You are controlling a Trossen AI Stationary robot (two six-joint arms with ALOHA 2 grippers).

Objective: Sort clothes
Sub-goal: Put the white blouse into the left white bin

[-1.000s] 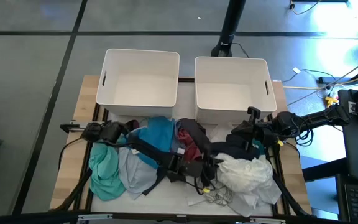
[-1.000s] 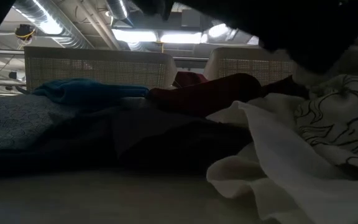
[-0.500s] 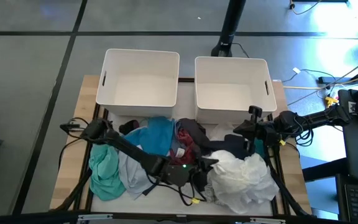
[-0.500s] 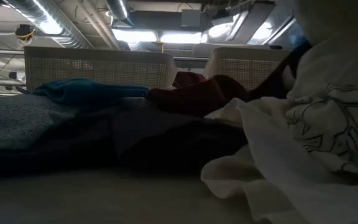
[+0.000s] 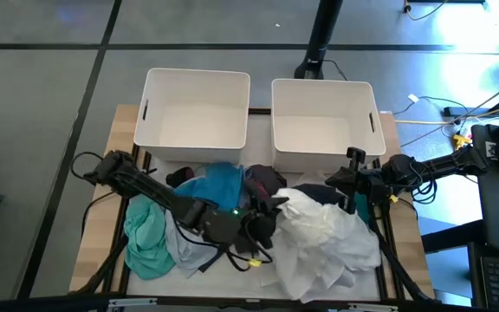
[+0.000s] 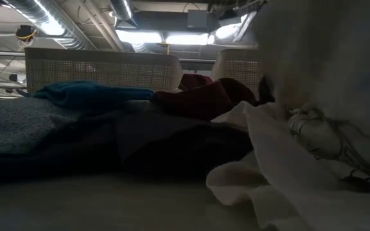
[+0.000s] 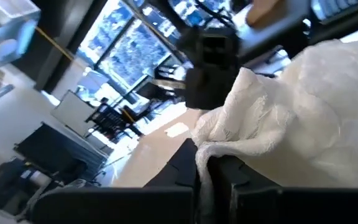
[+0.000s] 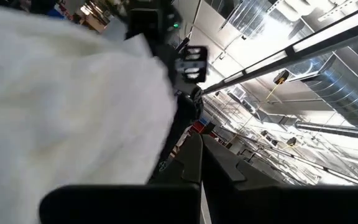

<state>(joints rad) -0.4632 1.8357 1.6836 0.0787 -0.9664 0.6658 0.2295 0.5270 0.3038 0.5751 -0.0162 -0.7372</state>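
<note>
Left claw holds the white garment
Left claw clamped on its 9 o'clock edge; right claw at 1 o'clock, can't tell its state.

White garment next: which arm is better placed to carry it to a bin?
Left, probably. The left tool is already shut on an edge of the white garment, lifting it in front of the bins. The right tool sits by the right bin's corner and holds nothing.
</note>
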